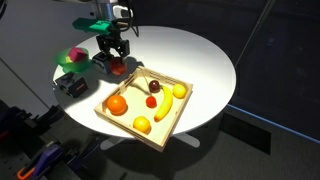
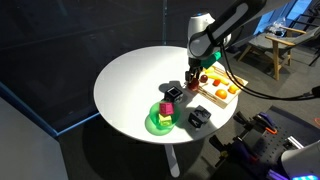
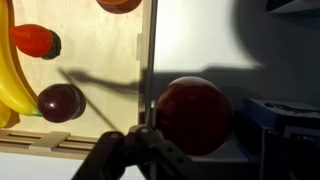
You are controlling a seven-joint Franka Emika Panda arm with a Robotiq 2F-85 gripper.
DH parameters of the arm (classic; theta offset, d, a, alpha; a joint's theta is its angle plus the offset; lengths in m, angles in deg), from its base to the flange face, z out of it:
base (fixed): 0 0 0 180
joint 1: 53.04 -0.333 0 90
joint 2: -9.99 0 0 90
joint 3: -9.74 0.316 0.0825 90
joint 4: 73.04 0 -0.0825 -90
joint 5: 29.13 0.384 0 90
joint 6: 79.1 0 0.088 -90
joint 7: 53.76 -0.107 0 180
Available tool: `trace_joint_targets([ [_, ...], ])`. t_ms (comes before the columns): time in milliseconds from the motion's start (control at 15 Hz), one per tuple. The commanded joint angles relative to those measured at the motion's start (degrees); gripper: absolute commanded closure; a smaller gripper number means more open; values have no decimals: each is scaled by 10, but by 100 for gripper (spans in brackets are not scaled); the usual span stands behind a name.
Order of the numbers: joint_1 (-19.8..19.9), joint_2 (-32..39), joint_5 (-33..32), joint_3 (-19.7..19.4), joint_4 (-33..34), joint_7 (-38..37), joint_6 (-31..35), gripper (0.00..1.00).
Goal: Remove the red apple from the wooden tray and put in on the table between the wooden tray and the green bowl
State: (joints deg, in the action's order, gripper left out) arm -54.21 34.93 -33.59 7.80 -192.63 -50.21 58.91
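In the wrist view, blur and the bottom edge are swallowing the gripper (image 3: 140,155). Its jaws are mostly open, stopped on the red apple they are holding. The banana (image 3: 8,70) is running off the left edge, the top edge is clipping an orange (image 3: 120,4), and a dark object (image 3: 285,120) is being cut off at the right. In an exterior view the gripper is covering the upper part of the red apple (image 1: 120,69). In an exterior view the fruit in the wooden tray (image 2: 213,99) is showing small.
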Motion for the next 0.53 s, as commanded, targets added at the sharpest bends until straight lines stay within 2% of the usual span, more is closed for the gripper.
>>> trace_joint_targets([
  [0, -6, 7, -17, -4, -8, -28, 29, 48],
  [467, -14, 25, -9, -3, -2, -54, 45, 48],
])
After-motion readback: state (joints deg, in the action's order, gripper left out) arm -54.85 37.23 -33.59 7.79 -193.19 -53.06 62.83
